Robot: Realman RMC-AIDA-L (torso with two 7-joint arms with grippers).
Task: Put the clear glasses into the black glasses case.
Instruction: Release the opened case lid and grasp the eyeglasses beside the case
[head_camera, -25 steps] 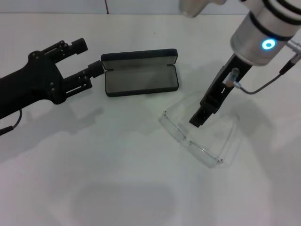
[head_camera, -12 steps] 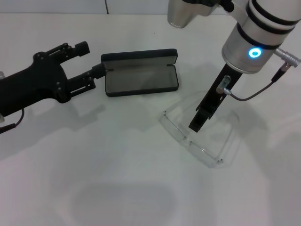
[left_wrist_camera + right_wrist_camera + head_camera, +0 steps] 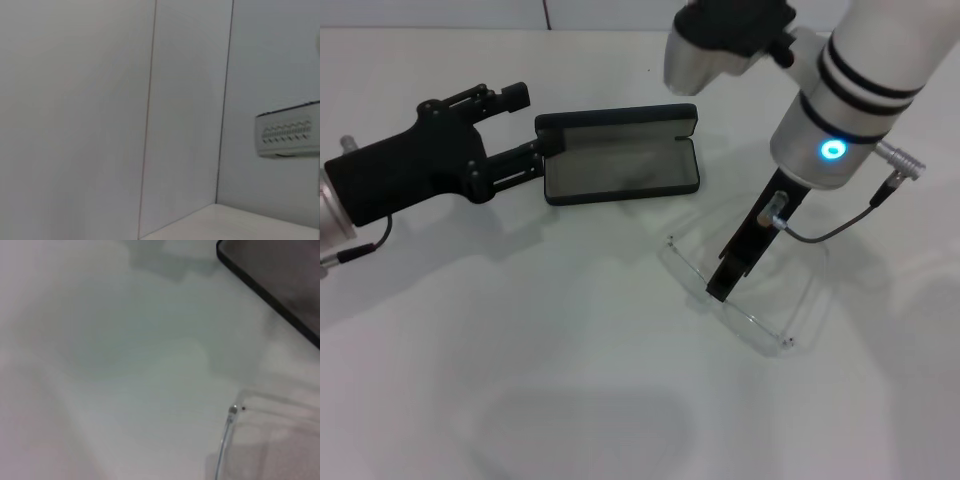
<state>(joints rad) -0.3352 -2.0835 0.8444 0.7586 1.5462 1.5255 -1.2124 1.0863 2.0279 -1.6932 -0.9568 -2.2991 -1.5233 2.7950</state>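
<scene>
Head view — right gripper (image 3: 721, 286), finger state unclear, directly over the clear glasses (image 3: 745, 290).

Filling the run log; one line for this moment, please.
right tool: over clear glasses, grip unclear | left tool: open at black glasses case | case: open

No legible text, label or number on anything here.

Worktop (image 3: 520, 380): plain white, matte surface filling the scene from near edge to far, faint soft shadows across it. Wall (image 3: 75, 100): pale grey panels with thin vertical seams, rising behind the worktop. Wall-mounted unit (image 3: 287, 136): light grey box, patterned front face, partly cut off.
</scene>
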